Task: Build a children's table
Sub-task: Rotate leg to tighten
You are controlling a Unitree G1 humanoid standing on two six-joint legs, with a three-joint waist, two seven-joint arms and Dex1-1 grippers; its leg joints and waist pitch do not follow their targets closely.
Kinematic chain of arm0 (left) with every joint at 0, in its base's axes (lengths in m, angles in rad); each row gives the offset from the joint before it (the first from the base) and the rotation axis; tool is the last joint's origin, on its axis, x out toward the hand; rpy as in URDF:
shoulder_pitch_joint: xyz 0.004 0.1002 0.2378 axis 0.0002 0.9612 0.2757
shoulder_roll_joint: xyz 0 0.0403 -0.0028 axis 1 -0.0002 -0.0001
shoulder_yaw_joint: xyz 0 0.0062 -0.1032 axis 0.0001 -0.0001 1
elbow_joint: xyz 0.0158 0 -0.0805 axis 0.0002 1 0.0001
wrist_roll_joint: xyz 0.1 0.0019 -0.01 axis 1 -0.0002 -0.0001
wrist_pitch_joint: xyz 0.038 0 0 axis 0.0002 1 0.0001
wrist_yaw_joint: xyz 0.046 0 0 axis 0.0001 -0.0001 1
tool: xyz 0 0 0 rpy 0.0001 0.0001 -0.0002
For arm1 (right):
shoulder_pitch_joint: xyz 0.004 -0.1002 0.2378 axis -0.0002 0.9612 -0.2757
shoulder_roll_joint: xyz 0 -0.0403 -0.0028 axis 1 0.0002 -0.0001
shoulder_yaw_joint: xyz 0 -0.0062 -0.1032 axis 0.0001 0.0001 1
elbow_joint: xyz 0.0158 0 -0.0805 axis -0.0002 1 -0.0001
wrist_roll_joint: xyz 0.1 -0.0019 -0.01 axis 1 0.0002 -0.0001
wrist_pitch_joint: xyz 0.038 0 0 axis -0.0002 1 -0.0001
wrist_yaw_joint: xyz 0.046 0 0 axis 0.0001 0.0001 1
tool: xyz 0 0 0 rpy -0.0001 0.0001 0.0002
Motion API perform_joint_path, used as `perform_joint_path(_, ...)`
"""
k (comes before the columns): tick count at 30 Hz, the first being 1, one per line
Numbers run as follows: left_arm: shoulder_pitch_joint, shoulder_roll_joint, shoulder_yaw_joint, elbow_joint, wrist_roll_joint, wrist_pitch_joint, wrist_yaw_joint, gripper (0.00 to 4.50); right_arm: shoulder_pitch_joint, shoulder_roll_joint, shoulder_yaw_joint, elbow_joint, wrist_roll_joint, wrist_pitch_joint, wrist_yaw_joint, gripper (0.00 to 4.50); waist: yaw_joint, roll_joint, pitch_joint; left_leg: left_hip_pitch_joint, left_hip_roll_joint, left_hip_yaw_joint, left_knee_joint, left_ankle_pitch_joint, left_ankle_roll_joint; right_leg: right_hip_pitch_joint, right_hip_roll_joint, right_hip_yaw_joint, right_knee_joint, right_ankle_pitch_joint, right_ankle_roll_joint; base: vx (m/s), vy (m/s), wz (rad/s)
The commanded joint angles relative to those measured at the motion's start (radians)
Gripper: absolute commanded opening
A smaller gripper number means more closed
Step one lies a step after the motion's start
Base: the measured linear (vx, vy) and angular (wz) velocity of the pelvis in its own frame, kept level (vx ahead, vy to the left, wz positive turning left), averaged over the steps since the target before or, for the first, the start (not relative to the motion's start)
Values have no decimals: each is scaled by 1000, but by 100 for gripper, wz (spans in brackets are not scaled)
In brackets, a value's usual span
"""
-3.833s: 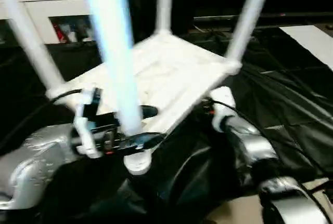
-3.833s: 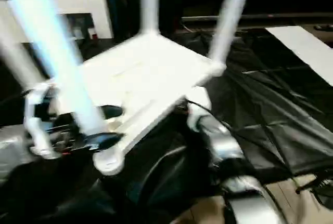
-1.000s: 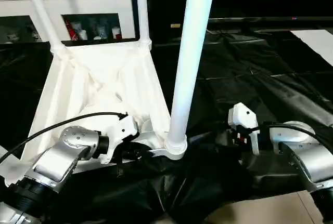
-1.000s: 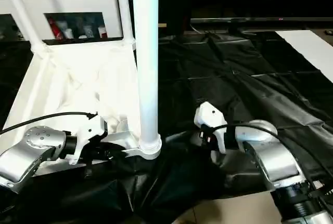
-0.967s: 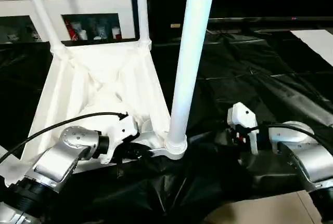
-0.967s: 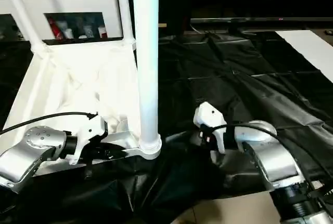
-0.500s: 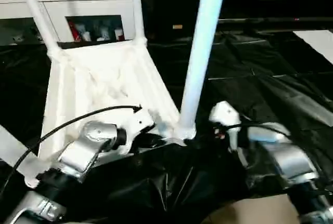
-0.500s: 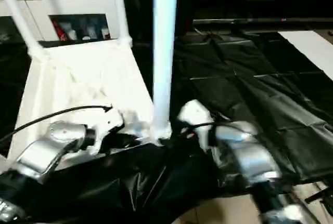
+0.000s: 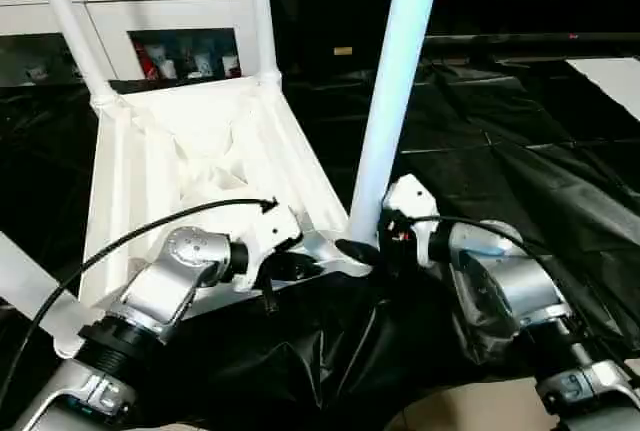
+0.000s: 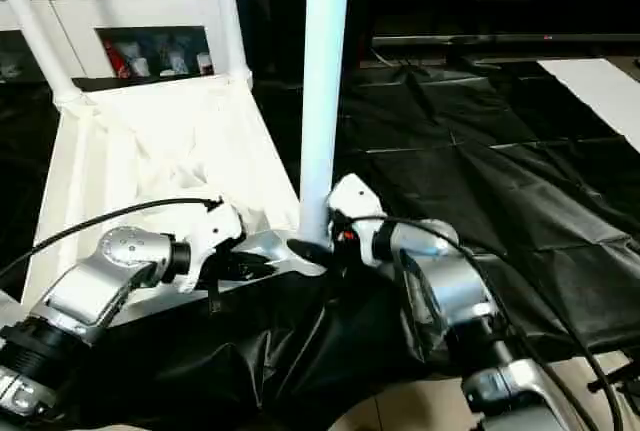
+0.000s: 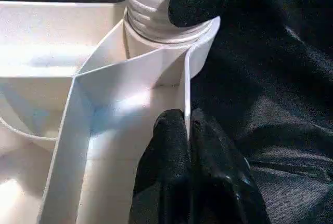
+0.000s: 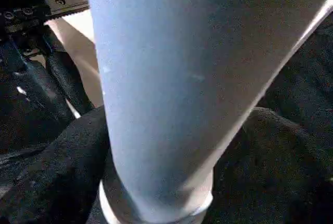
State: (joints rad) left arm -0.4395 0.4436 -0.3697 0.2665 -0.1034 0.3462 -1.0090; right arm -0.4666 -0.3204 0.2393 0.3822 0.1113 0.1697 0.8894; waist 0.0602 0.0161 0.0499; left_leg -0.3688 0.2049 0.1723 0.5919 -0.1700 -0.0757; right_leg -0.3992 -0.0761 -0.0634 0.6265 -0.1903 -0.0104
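Lying upside down on the black sheet (image 9: 520, 151), the white tabletop (image 9: 190, 166) has legs pointing up. The near leg (image 9: 395, 101) stands in its corner socket (image 11: 166, 31). The left end effector (image 11: 188, 130) pinches a thin rib beside it. At 3 o'clock, the right end effector (image 9: 362, 251) wraps wide around the leg's bottom.

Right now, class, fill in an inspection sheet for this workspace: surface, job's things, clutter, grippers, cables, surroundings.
Surface: crumpled black sheet covers the worktable.
Job's things: tabletop lies underside up; legs stand in its corner sockets.
Clutter: nothing seen.
Grippers: left gripper fingers shut on a tabletop rib; right gripper fingers spread around the near leg's base.
Cables: black cable arcs over the left forearm.
Surroundings: white cabinet behind.
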Motion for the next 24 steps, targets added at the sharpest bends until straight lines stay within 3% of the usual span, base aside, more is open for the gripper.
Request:
perform_joint_path(1, -5, -10, 2, 19, -8, -14, -16, 0, -19, 0, -23, 34, -12, -15, -7, 381, -1, -8, -57, 9, 15, -4, -69, -290, 6, 38, -53, 41, -99, -373, -145, 0, 0, 0)
perform_joint_path(3, -6, -10, 3, 21, -7, -14, -17, 0, -19, 4, -23, 41, -8, -13, 0, 351, -1, -10, -56, 10, 14, -4, -69, -301, 4, 37, -54, 41, -104, -408, -135, 0, 0, 0)
perform_joint_path(6, -7, -10, 5, 24, -5, -16, -18, 0, -21, 4, -19, 48, -11, -19, -1, 340, -2, -9, -55, 10, 15, -6, -70, -307, 2, 36, -55, 41, -106, -440, -120, 0, 0, 0)
perform_joint_path(16, -13, -23, 23, 37, -5, -6, 3, 0, -25, 9, -16, 84, -8, -23, 5, 254, -4, -10, -52, 11, 15, -6, -72, -323, 4, 31, -55, 40, -110, -473, -114, 0, 0, 0)
perform_joint_path(19, -27, -56, 41, 56, 1, 11, 66, 0, -16, 44, -31, 90, 2, 0, -43, 243, -5, -12, -51, 11, 12, -6, -71, -326, 0, 29, -55, 39, -115, -508, -101, 0, 0, 0)
perform_joint_path(24, -97, -180, 98, 144, 16, 51, 268, 0, -21, 175, -75, 164, -20, 33, -297, 210, -13, -10, -52, 13, 9, -10, -73, -340, -17, 26, -56, 32, -123, -548, -82, 0, 0, 0)
